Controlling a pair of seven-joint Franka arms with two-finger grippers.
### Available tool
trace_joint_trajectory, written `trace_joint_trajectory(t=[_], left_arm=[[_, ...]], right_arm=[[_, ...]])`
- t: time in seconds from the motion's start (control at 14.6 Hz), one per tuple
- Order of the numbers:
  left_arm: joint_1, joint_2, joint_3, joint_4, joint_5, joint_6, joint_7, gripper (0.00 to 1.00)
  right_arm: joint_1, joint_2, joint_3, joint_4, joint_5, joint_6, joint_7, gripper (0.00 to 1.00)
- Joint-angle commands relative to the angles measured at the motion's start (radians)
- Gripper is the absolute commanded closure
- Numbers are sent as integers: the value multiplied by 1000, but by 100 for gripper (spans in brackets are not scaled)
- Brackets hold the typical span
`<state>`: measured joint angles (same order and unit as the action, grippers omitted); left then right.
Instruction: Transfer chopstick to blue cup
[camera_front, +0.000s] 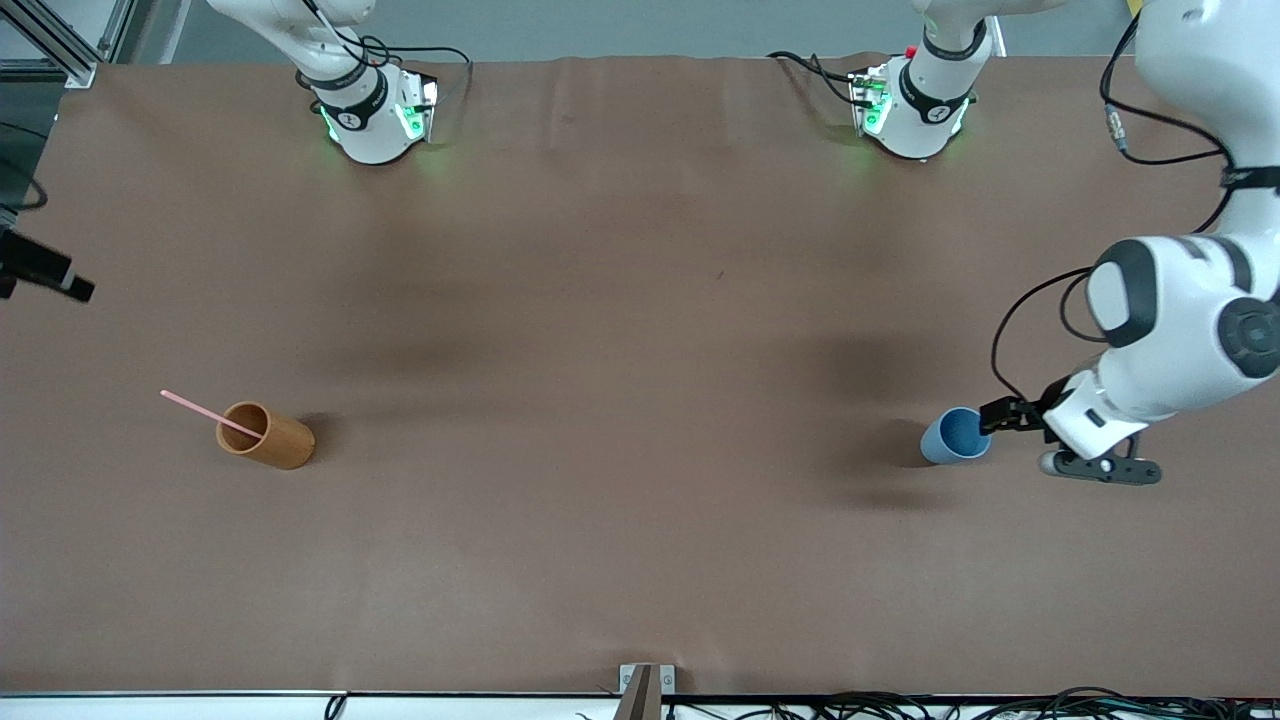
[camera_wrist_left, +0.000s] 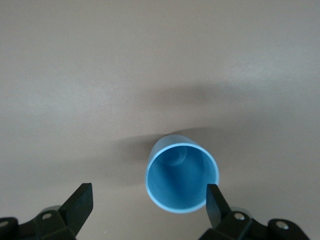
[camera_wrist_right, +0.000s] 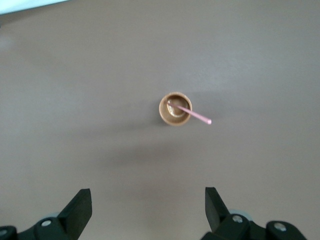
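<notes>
Two cups sit well apart on the brown table (camera_front: 640, 330), and from the front view you can see your job runs between them. The chopstick (camera_front: 205, 411) stands tilted in the wooden cup (camera_front: 268, 436) at the right arm's end, its upper part sticking out past the rim. The blue cup (camera_front: 955, 435) is upright at the left arm's end with the left gripper (camera_front: 1000, 415) just beside its rim, fingers spread and holding nothing. The right gripper is partly in this view, at the far left edge.

In the left wrist view the blue cup (camera_wrist_left: 182, 177) lies just ahead of the left gripper (camera_wrist_left: 148, 202), between the spread fingers and closer to one fingertip (camera_wrist_left: 214, 197). Its inside is bare — nothing in it yet.

In the right wrist view the right gripper (camera_wrist_right: 148, 205) hangs high with the wooden cup (camera_wrist_right: 175, 109) well ahead of its released fingers. The chopstick (camera_wrist_right: 195, 115) leans on the rim, its lower end on the cup's floor, and it is the only thing inside.

You should expect the stick to be light, stiff and smooth — likely to pivot or slip in a loose pinch. Take it on the exposed length above the rim, squarely across, and lift straight so the light cup does not tip.
</notes>
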<state>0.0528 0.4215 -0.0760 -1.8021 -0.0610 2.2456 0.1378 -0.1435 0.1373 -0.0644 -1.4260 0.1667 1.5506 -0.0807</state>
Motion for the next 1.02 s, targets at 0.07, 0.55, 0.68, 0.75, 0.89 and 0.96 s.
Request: trace_joint_trajectory(t=[0.07, 0.55, 0.68, 0.75, 0.89, 0.96], left_arm=[[-2, 33, 1, -55, -11, 86, -4, 0], [-1, 54, 1, -100, -8, 177, -3, 93], [-1, 54, 1, -99, -3, 177, 5, 100], [-2, 54, 1, -98, -3, 177, -1, 100], [-4, 48, 2, -92, 0, 175, -1, 100], [-8, 40, 1, -86, 0, 167, -3, 100]], right_arm=[[-73, 117, 9, 3, 129, 71, -71, 1], [-160, 194, 11, -155, 252, 195, -193, 5], [-183, 196, 11, -215, 293, 259, -287, 8], [-194, 196, 11, -241, 306, 282, -313, 11], [-197, 196, 11, -278, 321, 324, -356, 18], [-202, 202, 11, -281, 332, 330, -360, 20]])
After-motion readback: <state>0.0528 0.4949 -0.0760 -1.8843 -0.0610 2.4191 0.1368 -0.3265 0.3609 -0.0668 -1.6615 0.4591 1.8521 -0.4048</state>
